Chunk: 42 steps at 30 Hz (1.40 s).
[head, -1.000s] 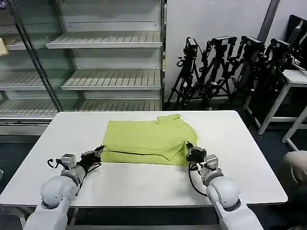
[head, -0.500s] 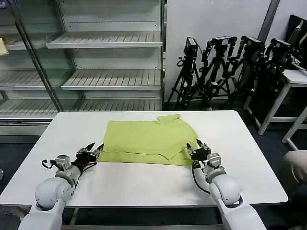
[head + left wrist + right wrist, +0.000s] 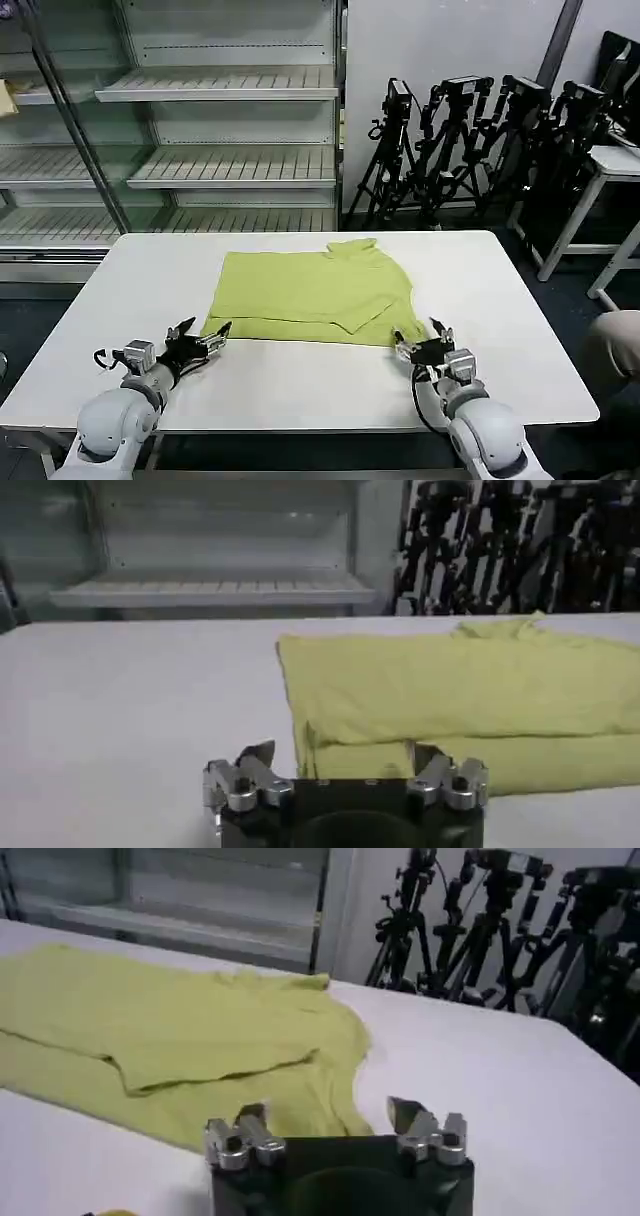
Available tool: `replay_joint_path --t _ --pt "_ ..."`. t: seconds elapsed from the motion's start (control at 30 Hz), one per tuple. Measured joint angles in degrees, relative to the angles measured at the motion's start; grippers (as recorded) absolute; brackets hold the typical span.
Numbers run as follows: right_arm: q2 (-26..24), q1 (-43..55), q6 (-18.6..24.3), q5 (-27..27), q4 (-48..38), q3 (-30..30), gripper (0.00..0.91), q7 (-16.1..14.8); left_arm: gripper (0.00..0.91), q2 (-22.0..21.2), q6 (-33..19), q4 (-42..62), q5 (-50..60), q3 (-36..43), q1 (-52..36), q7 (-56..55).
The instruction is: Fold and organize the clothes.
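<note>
Head view: lime shirt [image 3: 310, 298] lying folded and flat at the middle of the white bench [image 3: 300, 385], collar toward the far edge, one folded layer lapping over the near hem. Left gripper [image 3: 206, 337] hovering low over the bench just beside the shirt's near left corner, fingers spread wide, holding nothing. Right gripper [image 3: 422, 342] hovering just off the near right corner, likewise spread wide and empty. Shelving unit [image 3: 200, 120] and tripods [image 3: 480, 140] standing behind the bench. Left wrist view: left gripper [image 3: 345, 767] gaping wide, facing the shirt's [image 3: 470, 705] folded near corner, fingertips close to the fabric, contact impossible to tell. Right wrist view: right gripper [image 3: 335, 1120] gaping wide, pointing at the shirt's [image 3: 170, 1033] near edge, with bare bench [image 3: 520, 1098] lying beyond its outer finger.
</note>
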Motion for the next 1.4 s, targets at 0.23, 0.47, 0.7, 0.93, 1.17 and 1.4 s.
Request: replay_joint_path --t 0.23,0.47,0.7,0.93,1.17,1.4 --pt "0.0 -0.9 -0.5 1.5 0.0 0.0 0.0 0.7 0.01 0.4 0.3 0.2 0.1 0.0 0.8 -0.6" --pt "-0.2 -1.5 -0.6 2.2 0.4 -0.1 0.0 0.6 0.01 0.6 0.5 -0.1 0.1 0.0 1.4 -0.6" --pt "-0.4 -3.0 -0.9 2.3 1.8 0.1 0.0 0.3 0.01 0.3 0.6 -1.2 1.1 -0.1 2.6 -0.5" --pt "-1.4 -6.5 -1.0 1.8 4.8 1.1 0.0 -0.3 0.01 0.1 0.8 -3.7 2.6 -1.0 5.5 -0.5" --pt "-1.5 -13.0 -1.0 0.8 9.6 3.0 0.0 -0.8 0.01 -1.2 0.8 -9.4 4.1 -2.8 11.7 -0.2" --pt "-0.5 -19.7 -0.8 -0.7 14.9 4.7 0.0 -0.6 0.01 -2.5 0.5 -14.5 5.1 -4.7 18.0 0.1"
